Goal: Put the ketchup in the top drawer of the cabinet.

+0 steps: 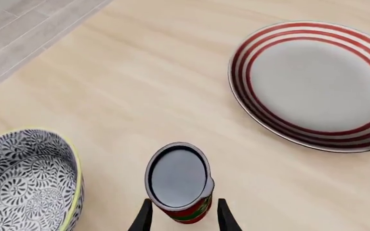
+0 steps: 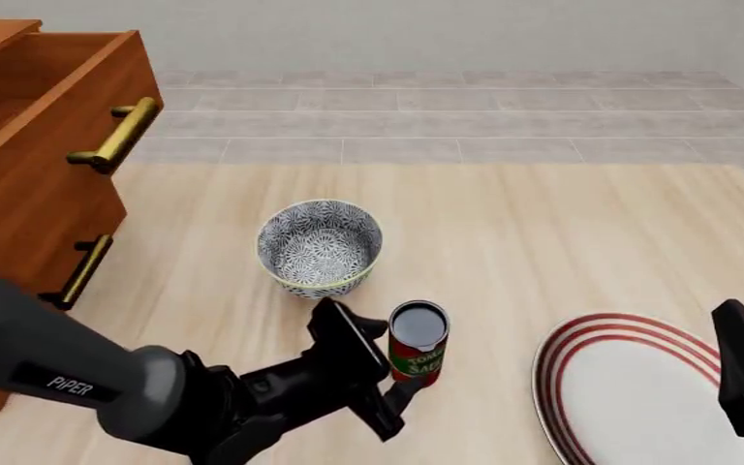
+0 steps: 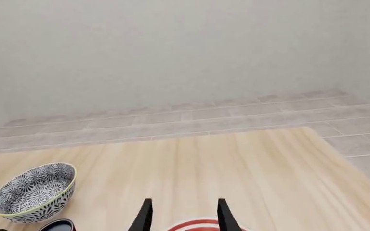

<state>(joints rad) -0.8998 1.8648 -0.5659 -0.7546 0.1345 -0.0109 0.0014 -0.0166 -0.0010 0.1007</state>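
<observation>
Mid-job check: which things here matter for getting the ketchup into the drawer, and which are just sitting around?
Belong to the job:
ketchup, between the left gripper fingers
top drawer, pulled open
cabinet

Just lying about:
patterned bowl
red-striped plate
right gripper, idle

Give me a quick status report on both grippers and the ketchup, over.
Left gripper open, fingers either side of the upright ketchup. Right gripper open, empty, above the red-striped plate. Top drawer open. Patterned bowl sits between can and cabinet.

Table point(image 2: 579, 242) bears bowl point(image 2: 321, 248), ketchup point(image 2: 418, 342), plate point(image 2: 637, 392), cabinet point(image 2: 23, 194).
</observation>
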